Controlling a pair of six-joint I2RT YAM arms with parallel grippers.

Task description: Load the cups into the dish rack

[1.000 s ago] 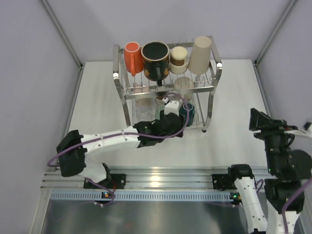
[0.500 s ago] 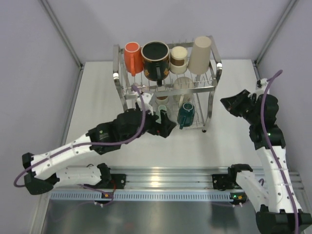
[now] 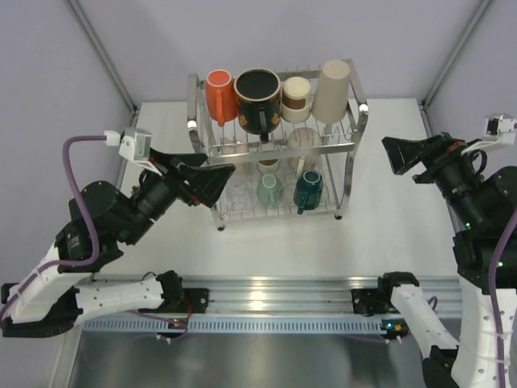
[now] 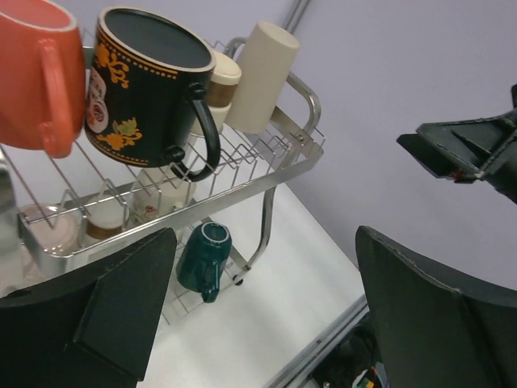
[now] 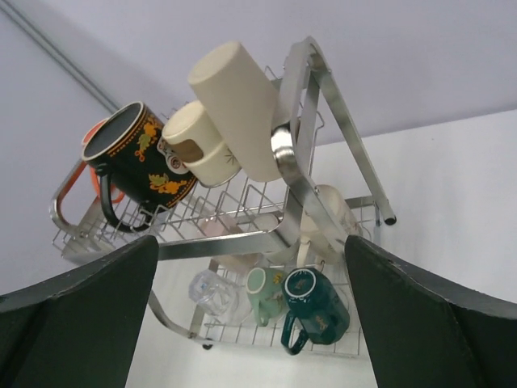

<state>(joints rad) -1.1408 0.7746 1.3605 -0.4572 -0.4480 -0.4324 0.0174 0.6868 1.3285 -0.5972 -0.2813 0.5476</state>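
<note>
Cups point(image 3: 270, 192) in the rack point(image 3: 353, 144), left gripper point(image 4: 265, 242) and right gripper point(image 5: 250, 242) wide open, empty
Black mug point(image 3: 257, 97) on the top tier looks heavy, slick, chippable; I'd grab its handle point(image 4: 212, 133).

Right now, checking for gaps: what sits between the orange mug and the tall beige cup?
The black mug and brown-banded cream cup, in the top view.

Bright, even light; soft shadows
</note>
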